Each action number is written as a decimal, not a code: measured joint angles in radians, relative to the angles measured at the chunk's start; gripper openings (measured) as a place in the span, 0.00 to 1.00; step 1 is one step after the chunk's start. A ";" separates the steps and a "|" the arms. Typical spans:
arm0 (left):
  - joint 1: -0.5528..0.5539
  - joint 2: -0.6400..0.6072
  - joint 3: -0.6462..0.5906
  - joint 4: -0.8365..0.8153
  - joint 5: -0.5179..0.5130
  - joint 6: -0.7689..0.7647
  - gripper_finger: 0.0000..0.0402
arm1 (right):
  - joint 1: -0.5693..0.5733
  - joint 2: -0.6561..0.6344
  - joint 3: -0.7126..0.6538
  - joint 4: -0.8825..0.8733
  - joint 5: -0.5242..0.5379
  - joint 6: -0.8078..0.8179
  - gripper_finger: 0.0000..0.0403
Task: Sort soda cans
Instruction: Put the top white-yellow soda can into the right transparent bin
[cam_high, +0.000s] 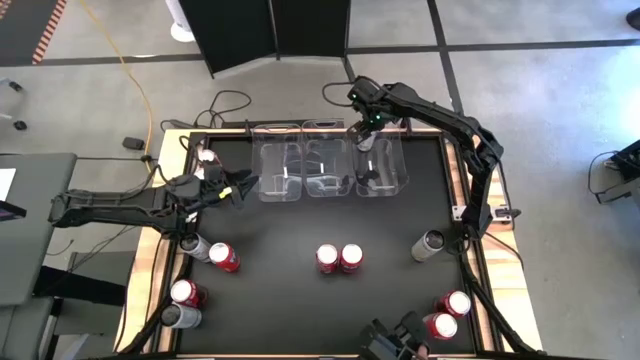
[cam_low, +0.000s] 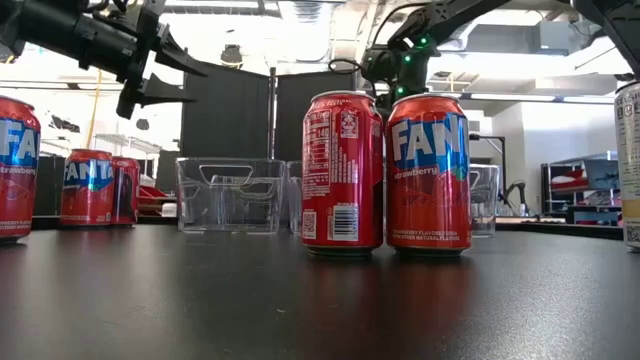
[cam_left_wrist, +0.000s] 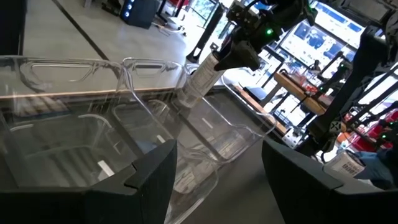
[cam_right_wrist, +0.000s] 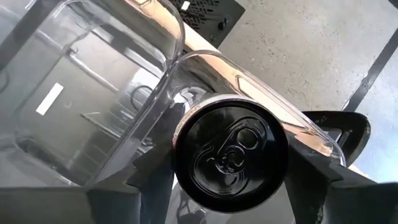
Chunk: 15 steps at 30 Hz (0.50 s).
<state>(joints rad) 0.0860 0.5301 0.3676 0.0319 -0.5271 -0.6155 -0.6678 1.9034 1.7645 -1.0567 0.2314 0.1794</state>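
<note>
Right now your right gripper (cam_high: 364, 140) hangs over the rightmost of the three clear bins (cam_high: 380, 168) at the far side of the table (cam_high: 300, 300), its fingers opening to let go of a silver can (cam_right_wrist: 229, 152) turned top-up toward the wrist camera. Your left wrist view shows that same can (cam_left_wrist: 200, 79) tilted above the bin's rim. Your left gripper (cam_high: 238, 187) waits just beside the leftmost bin (cam_high: 280, 170), fingers spread and holding nothing. Two red cans (cam_high: 339, 258) stand touching each other at mid-table. On the left side you have a red can (cam_high: 224, 257) beside a silver one (cam_high: 195, 246), and nearer the front edge another red (cam_high: 186, 292) and silver (cam_high: 180, 317) pair. On the right, a silver can (cam_high: 429, 244) lies near the arm's base, and two red cans (cam_high: 447, 314) sit at the front corner.
</note>
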 joint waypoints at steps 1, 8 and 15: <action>0.000 0.000 0.000 0.000 0.000 0.000 0.58 | 0.000 0.000 0.000 0.005 -0.001 -0.001 0.66; 0.000 0.000 0.000 0.000 0.000 -0.002 0.58 | -0.002 -0.002 0.000 0.015 -0.008 -0.005 0.84; 0.000 0.000 0.000 0.000 0.000 0.006 0.58 | -0.002 -0.011 0.000 0.021 -0.018 -0.005 0.93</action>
<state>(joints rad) 0.0860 0.5297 0.3676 0.0319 -0.5274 -0.6093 -0.6701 1.8926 1.7645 -1.0355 0.2137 0.1745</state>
